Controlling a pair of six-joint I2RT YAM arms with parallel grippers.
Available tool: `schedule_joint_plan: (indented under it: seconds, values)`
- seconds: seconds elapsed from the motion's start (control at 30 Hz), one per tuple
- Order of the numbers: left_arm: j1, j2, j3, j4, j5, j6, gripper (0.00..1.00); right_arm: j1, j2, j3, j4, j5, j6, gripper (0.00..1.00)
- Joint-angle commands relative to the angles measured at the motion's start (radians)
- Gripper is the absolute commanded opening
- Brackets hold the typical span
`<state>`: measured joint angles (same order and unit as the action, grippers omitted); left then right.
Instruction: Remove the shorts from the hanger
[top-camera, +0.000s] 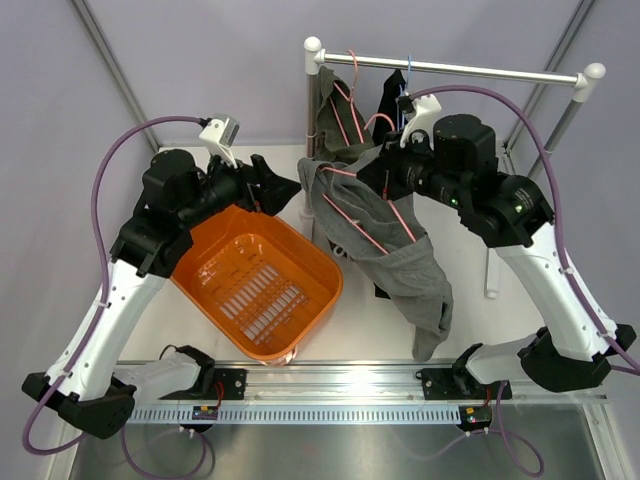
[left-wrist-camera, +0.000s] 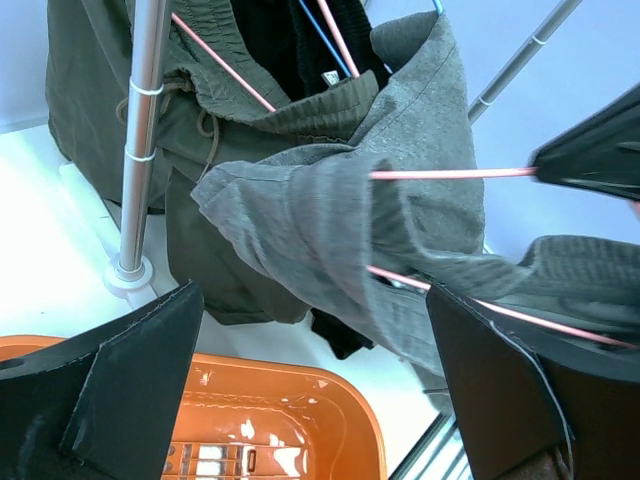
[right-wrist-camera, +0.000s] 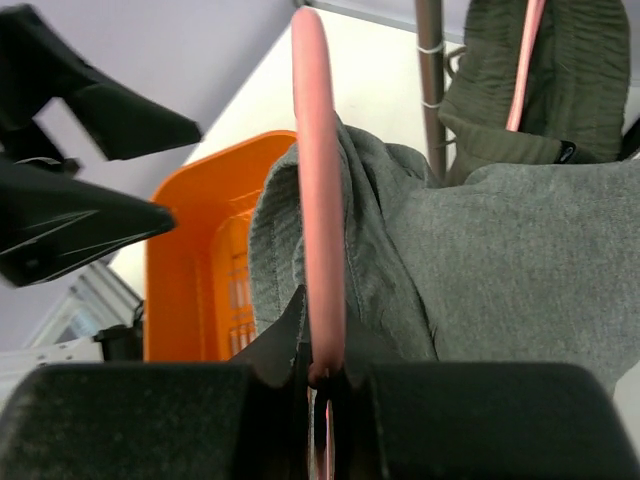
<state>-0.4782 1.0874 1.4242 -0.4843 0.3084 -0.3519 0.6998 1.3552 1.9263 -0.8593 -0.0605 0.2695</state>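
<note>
The grey shorts (top-camera: 385, 245) hang draped over a pink hanger (top-camera: 352, 222), held off the rail in front of the rack. My right gripper (top-camera: 378, 168) is shut on the hanger (right-wrist-camera: 316, 180), whose rod runs up from between the closed fingertips (right-wrist-camera: 322, 372), with the shorts (right-wrist-camera: 500, 270) folded over it. My left gripper (top-camera: 283, 193) stands wide open to the left of the shorts, apart from them, over the basket's far corner. In the left wrist view the shorts (left-wrist-camera: 330, 210) and the hanger (left-wrist-camera: 450, 173) lie beyond the open gripper (left-wrist-camera: 315, 370); nothing is between its fingers (left-wrist-camera: 130, 380).
An orange basket (top-camera: 333, 285) sits below and to the left of the shorts. The rack's rail (top-camera: 470, 70) crosses the back, with a post (left-wrist-camera: 140, 150) at its left end. A dark green garment (top-camera: 338, 115) and a black one (top-camera: 390, 100) still hang there.
</note>
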Motion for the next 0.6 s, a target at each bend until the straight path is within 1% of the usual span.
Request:
schedule_joint_plan:
  seconds: [0.0,0.13,0.33,0.47,0.57]
  values:
    - [-0.007,-0.02,0.002,0.043,-0.009,0.001,0.99,0.033,0.007,0.063,0.042,0.142,-0.029,0.0]
    - [-0.022,0.028,0.004,0.029,-0.012,0.002,0.99,0.066,0.034,0.088,0.049,0.152,-0.036,0.0]
    - [-0.068,0.06,-0.002,0.024,-0.08,0.008,0.98,0.087,0.058,0.114,0.043,0.179,-0.05,0.0]
    - [-0.12,0.085,0.002,0.02,-0.158,0.014,0.96,0.101,0.062,0.117,0.045,0.18,-0.055,0.0]
    - [-0.137,0.103,0.007,0.013,-0.229,0.01,0.91,0.113,0.065,0.125,0.04,0.174,-0.058,0.0]
